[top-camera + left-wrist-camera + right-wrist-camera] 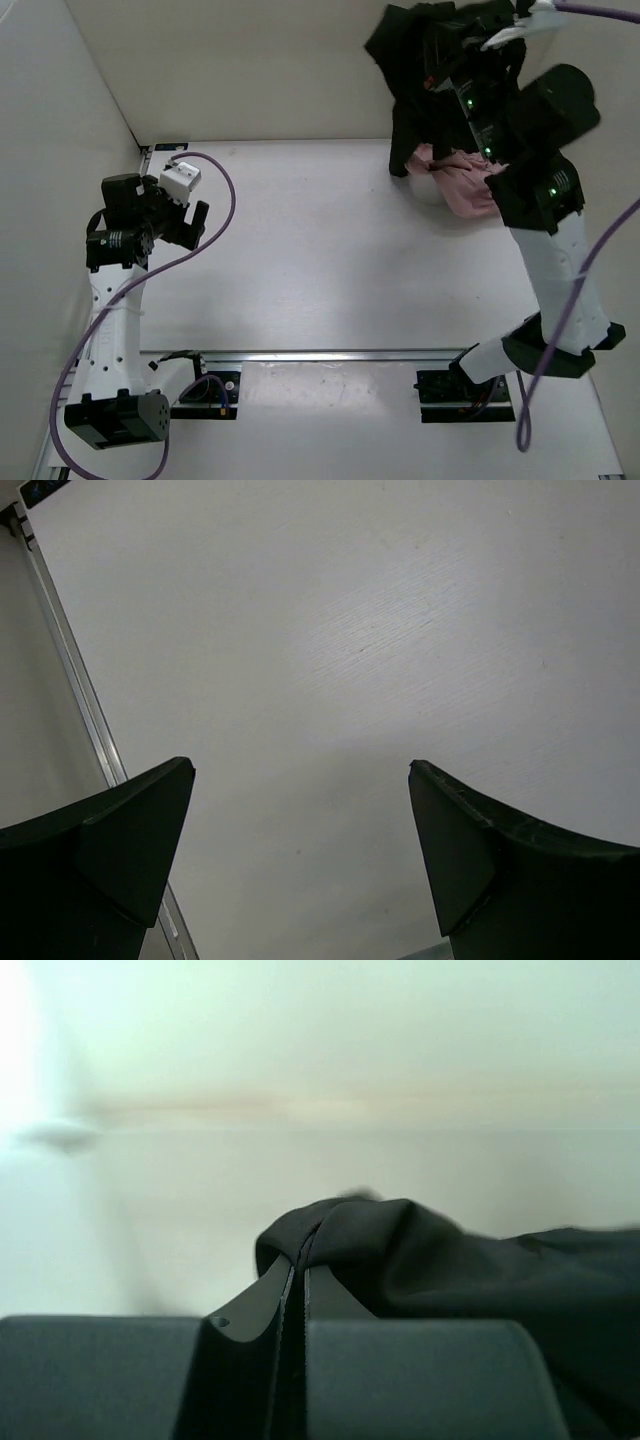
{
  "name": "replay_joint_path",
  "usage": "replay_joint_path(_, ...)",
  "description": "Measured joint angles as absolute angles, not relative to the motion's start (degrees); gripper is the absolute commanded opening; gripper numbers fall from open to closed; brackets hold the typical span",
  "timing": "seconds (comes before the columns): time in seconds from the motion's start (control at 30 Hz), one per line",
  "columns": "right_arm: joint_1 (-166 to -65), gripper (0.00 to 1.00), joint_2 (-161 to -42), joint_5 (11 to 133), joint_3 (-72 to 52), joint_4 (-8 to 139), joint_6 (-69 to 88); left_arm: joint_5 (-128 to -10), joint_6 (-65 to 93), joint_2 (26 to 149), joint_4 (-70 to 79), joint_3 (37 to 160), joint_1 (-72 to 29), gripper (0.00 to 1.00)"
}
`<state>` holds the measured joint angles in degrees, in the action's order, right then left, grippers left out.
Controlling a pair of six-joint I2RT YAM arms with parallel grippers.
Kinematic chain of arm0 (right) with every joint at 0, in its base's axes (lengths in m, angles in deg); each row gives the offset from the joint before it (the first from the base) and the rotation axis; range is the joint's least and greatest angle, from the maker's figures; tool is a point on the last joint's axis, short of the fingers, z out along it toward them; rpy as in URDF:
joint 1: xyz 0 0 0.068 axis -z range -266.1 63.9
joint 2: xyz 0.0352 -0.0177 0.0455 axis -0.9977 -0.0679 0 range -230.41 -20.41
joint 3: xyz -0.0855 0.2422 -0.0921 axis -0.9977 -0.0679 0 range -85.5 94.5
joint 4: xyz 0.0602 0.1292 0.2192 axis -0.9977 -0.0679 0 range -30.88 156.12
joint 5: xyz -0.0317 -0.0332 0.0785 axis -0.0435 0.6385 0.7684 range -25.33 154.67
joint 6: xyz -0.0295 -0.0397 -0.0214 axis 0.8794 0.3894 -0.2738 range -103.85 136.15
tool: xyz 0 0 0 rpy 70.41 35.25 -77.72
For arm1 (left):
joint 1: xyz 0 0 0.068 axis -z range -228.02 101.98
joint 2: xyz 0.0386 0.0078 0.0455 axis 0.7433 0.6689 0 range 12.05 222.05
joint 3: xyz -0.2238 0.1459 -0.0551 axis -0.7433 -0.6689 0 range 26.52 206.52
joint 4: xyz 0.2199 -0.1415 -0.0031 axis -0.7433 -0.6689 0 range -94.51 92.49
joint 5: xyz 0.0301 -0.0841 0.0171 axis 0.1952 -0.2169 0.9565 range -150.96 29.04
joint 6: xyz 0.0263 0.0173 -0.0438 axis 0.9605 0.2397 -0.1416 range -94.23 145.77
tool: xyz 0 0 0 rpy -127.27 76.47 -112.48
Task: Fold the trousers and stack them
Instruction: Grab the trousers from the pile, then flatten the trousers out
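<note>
Black trousers hang bunched in the upper right of the overhead frame, lifted off the white table and pinched between the closed fingers of the right gripper. A crumpled pink garment lies on the table just below them. At left centre, the left gripper hovers over bare tabletop, fingers spread wide and holding nothing.

surface: flat white matte worktop | walls: off-white left wall panel, off-white back wall panel, meeting at far-left corner | near edge: silver metal rail | light: even, soft
</note>
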<state>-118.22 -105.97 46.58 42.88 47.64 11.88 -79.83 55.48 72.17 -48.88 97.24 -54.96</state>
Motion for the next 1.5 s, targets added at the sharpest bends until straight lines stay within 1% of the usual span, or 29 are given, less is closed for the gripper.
replay_joint_path(0.07, -125.1, 0.0, -104.2, 49.9, 43.9, 52.2, 13.3, -79.2, 54.6, 71.1, -48.5, 97.2, -55.0, 1.0)
replay_joint_path(0.17, -130.3, 0.0, -103.3, 52.6, 43.9, 55.9, 12.4, -77.6, 53.3, 70.2, -48.1, 97.3, -55.0, 1.0)
replay_joint_path(0.27, -131.1, 0.0, -103.9, 54.6, 40.7, 57.2, 8.6, -74.8, 52.1, 70.0, -47.8, 97.6, -55.0, 1.0)
replay_joint_path(0.4, -131.3, 0.0, -108.6, 56.4, 36.5, 55.0, 1.0, -70.2, 50.8, 70.0, -46.9, 99.1, -55.0, 1.0)
replay_joint_path(0.43, -131.2, 0.04, -110.6, 56.7, 35.7, 53.4, -0.8, -69.3, 50.7, 70.0, -46.6, 99.7, -55.0, 1.0)
replay_joint_path(0.5, -130.5, 0.16, -114.9, 57.6, 34.4, 49.0, -4.4, -67.8, 50.6, 70.0, -46.0, 100.6, -55.0, 1.0)
replay_joint_path(0.53, -129.9, 0.46, -117.2, 58.3, 33.4, 46.5, -6.1, -67.3, 50.6, 70.0, -45.8, 100.9, -55.0, 1.0)
replay_joint_path(0.57, -128.8, 0.63, -119.2, 59.0, 32.4, 43.9, -7.8, -67.0, 50.8, 70.0, -45.4, 101.0, -55.0, 1.0)
replay_joint_path(0.6, -127.4, 0.74, -121.3, 60.0, 31.6, 41.6, -9.4, -66.6, 50.9, 70.0, -45.3, 101.0, -55.0, 1.0)
replay_joint_path(0.63, -125.6, 0.88, -123.5, 61.3, 31.0, 39.2, -10.7, -66.4, 51.3, 70.0, -45.3, 100.9, -55.0, 1.0)
replay_joint_path(0.67, -123.3, 0.9, -125.9, 62.8, 30.7, 36.5, -11.7, -66.3, 51.6, 70.0, -45.1, 100.6, -55.0, 1.0)
replay_joint_path(0.7, -121.0, 0.92, -128.2, 64.3, 30.7, 33.5, -12.1, -66.2, 52.0, 70.0, -45.0, 100.2, -55.0, 1.0)
replay_joint_path(0.77, -117.2, 0.92, -131.5, 65.1, 30.1, 28.6, -11.6, -66.2, 53.1, 70.0, -45.0, 98.7, -55.0, 1.0)
replay_joint_path(0.87, -115.2, 0.92, -130.8, 63.6, 22.6, 24.9, -8.6, -66.2, 54.9, 70.0, -45.3, 94.9, -55.0, 1.0)
replay_joint_path(0.93, -117.4, 0.92, -128.4, 64.4, 16.9, 24.5, -6.4, -66.0, 55.6, 70.0, -45.8, 91.9, -55.0, 1.0)
replay_joint_path(1.03, -123.9, 0.92, -124.3, 67.9, 9.6, 26.0, -4.4, -65.8, 55.7, 70.0, -46.7, 88.0, -55.0, 1.0)
replay_joint_path(1.13, -130.5, 0.93, -123.9, 70.8, 7.1, 27.7, -3.5, -65.9, 54.8, 69.8, -47.3, 85.8, -55.0, 1.0)
replay_joint_path(1.2, -133.8, 0.93, -126.3, 71.1, 8.1, 28.2, -1.8, -66.1, 53.9, 69.4, -47.3, 84.9, -55.0, 1.0)
replay_joint_path(1.4, -140.7, 0.94, -142.6, 67.3, 24.3, 26.6, 3.2, -66.3, 51.7, 66.3, -47.5, 82.0, -55.2, 1.0)
replay_joint_path(1.5, -142.9, 0.94, -147.3, 65.4, 27.2, 27.2, 3.1, -66.6, 50.8, 64.7, -48.0, 79.8, -55.4, 1.0)
